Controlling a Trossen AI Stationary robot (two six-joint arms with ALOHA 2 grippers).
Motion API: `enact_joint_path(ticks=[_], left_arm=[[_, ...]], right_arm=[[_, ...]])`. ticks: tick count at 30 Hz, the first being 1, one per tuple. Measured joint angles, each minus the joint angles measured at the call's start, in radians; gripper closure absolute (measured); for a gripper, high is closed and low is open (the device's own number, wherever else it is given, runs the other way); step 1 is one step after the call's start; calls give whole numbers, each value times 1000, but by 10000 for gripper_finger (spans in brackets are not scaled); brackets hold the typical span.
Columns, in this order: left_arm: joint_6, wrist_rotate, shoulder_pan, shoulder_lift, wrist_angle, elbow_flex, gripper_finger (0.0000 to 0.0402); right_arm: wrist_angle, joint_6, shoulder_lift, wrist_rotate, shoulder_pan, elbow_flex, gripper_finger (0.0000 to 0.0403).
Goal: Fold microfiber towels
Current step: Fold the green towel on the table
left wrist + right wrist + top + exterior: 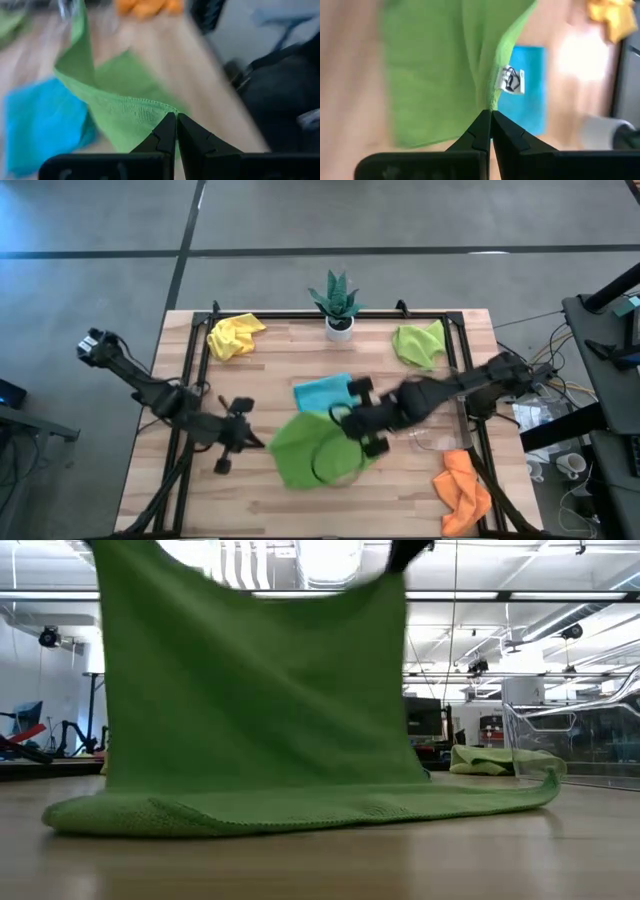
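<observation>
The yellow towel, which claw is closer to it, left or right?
Left. The left claw sits nearer the yellow towel at the table's far-left corner; the right claw is farther off, mid-table.

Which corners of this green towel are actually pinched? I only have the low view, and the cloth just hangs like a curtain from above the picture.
Observer: The left gripper is shut on one corner of the lime green towel.
Operator: And the right?
Observer: The right gripper is shut on the edge beside the towel's white care tag.
Operator: Anything under the towel?
Observer: From above, a folded light blue towel lies on the table just beyond it, next to the right arm.
Operator: Where are the rest?
Observer: Yellow towel and a second green towel sit at the far corners, the orange towel at the near right.
</observation>
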Motion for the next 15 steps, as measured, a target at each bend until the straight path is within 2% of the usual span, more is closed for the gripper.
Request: enact_joint_path(ticks=[5,8,12,15], left_arm=[[133,15,-92,-3,122,78,401],[203,15,-116,-3,132,142,401],[247,14,-117,-7,108,207,401],[267,0,-116,-12,52,252,401]], right_arm=[[-64,92,0,-6,167,172,394],[-64,121,-2,-2,240,306,394],[-88,123,-3,118,290,444,394],[-175,122,-3,194,273,501,394]])
